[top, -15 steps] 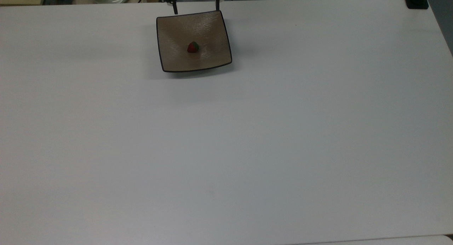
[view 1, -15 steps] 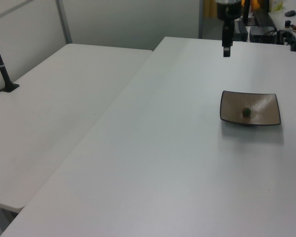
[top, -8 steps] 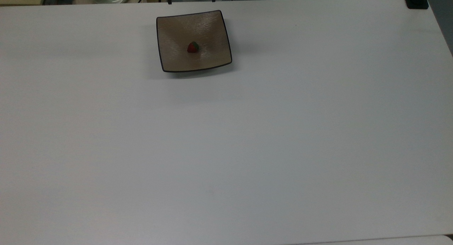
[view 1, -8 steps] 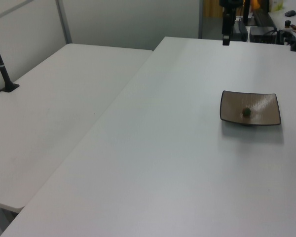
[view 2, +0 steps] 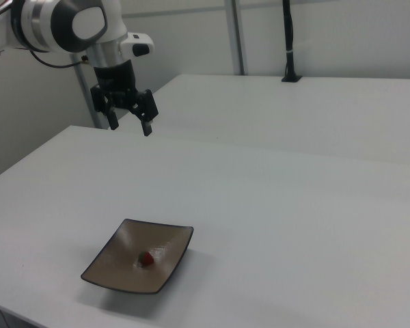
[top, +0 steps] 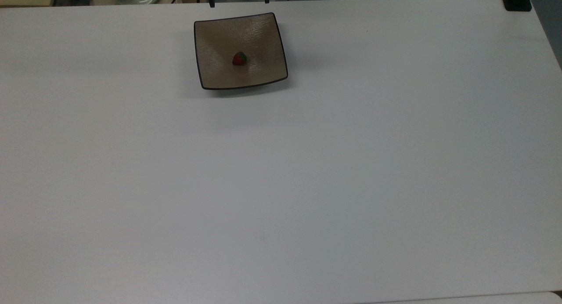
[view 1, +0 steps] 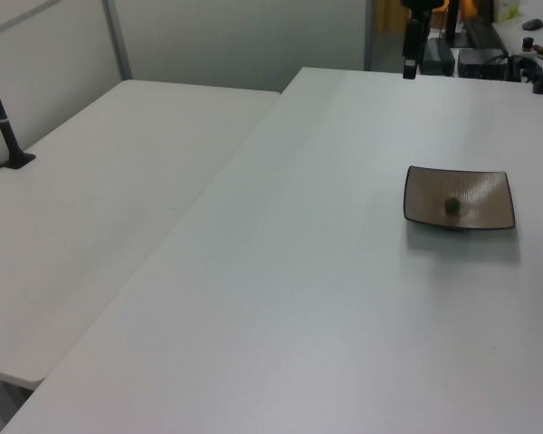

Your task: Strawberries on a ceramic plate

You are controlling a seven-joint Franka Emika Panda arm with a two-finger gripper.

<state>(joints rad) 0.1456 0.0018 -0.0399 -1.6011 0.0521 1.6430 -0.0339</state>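
- My gripper point(view 2: 129, 120) has risen a little higher, from already well above the table.
- In the top view, just my fingertips point(top: 211, 3) remain, at the frame's top edge.
- In the left view it has climbed toward the top edge.

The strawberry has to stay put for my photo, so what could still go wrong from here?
The strawberry lies loose in the ceramic plate; a bump to the table might roll it. The plate sits near the table's edge in the right view, so a knock could push it off. The open hand hangs well clear.
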